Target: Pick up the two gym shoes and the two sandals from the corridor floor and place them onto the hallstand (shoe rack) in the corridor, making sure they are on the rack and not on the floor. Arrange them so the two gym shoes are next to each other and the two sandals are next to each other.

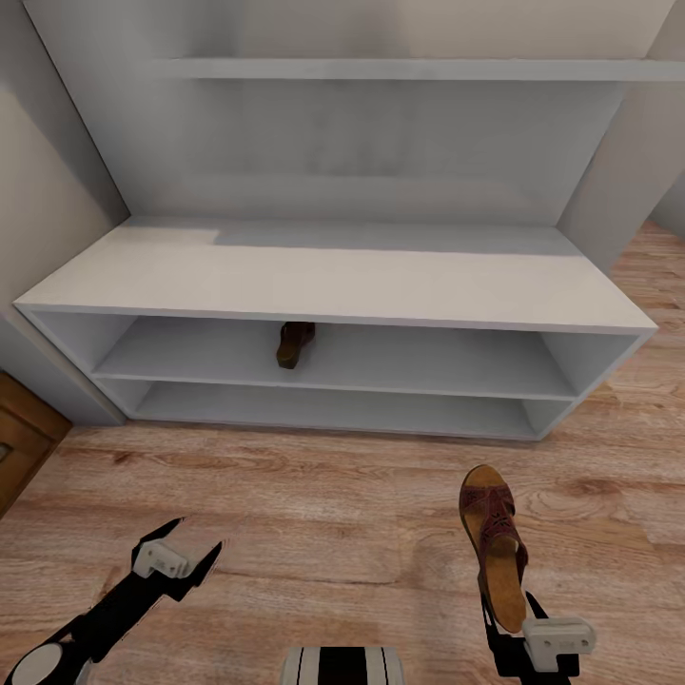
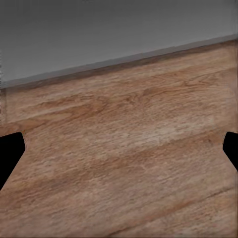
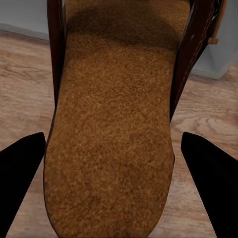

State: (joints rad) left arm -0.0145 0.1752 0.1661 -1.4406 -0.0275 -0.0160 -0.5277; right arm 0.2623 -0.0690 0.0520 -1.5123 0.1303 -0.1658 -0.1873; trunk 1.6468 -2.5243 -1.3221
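A brown sandal [image 1: 495,544] with a grainy tan footbed and a perforated wide strap is held at its heel, above the wood-grain floor [image 1: 314,514], by the right gripper [image 1: 518,623], clamped on it. The left gripper [image 1: 181,552] is spread apart over bare planks. A second sandal [image 1: 294,344] is seen on the upper tier of the smooth white rack [image 1: 333,276].

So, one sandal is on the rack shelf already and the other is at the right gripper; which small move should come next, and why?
Probably carry the held sandal forward with the right gripper toward the upper tier of the hallstand, aiming beside the sandal already there. The held one hangs above the corridor floor, short of the rack, and the pair should end side by side.
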